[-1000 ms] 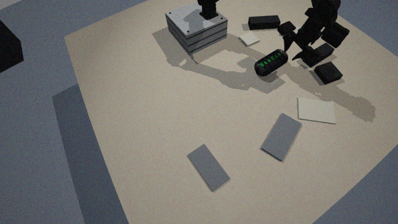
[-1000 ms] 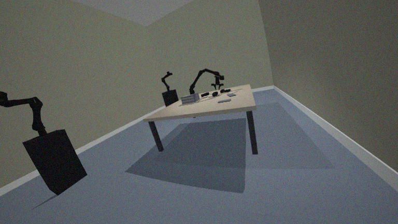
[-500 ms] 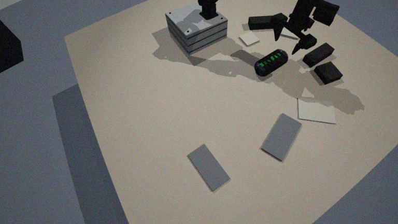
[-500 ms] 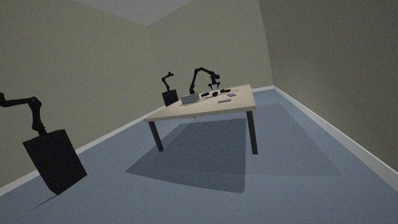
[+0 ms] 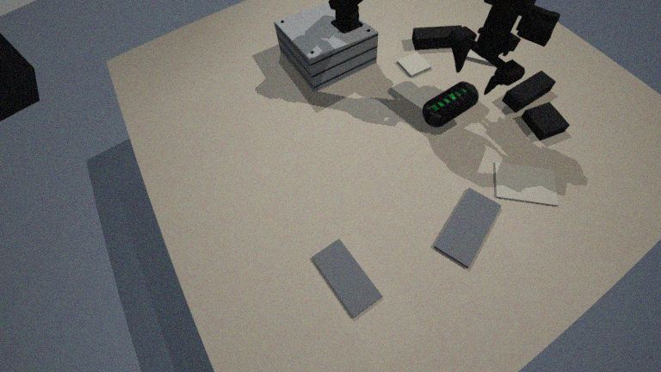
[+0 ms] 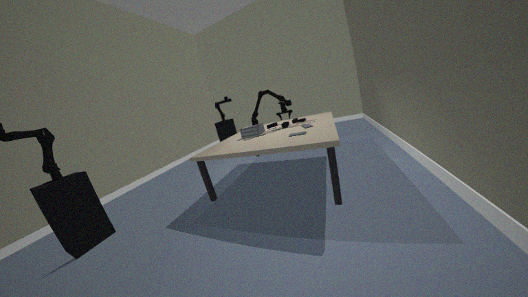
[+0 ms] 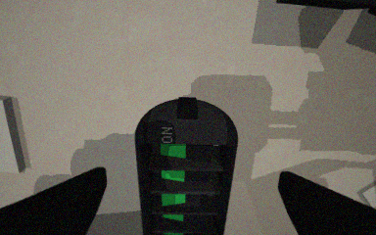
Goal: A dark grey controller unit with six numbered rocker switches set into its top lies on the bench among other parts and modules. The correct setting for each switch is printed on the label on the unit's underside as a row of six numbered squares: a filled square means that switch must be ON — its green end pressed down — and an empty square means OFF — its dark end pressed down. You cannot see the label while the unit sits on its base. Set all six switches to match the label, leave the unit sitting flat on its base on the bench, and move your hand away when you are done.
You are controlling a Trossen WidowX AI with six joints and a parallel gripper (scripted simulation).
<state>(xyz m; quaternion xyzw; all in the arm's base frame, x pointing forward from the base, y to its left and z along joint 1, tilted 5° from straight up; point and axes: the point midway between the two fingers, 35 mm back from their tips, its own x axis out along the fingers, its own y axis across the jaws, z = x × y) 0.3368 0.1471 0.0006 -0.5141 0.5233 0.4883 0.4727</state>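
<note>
So the claw [image 5: 472,80] [image 6: 284,117] [image 7: 193,177] is being held wide apart, nothing gripped, above the controller unit [image 5: 448,105] [image 6: 285,124] [image 7: 186,142], which is being left switches-up on the bench [image 5: 253,192] [image 6: 265,148] [image 7: 98,54]. Label's being hidden underneath, so whether any switches are matching can't be told; lifting and putting back seem to be remaining.

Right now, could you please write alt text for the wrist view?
Open gripper above a dark grey controller unit, one finger on either side of it. The unit's rocker switches show green ends in a row beneath the marking "ON"; its near end is cut off.
</note>
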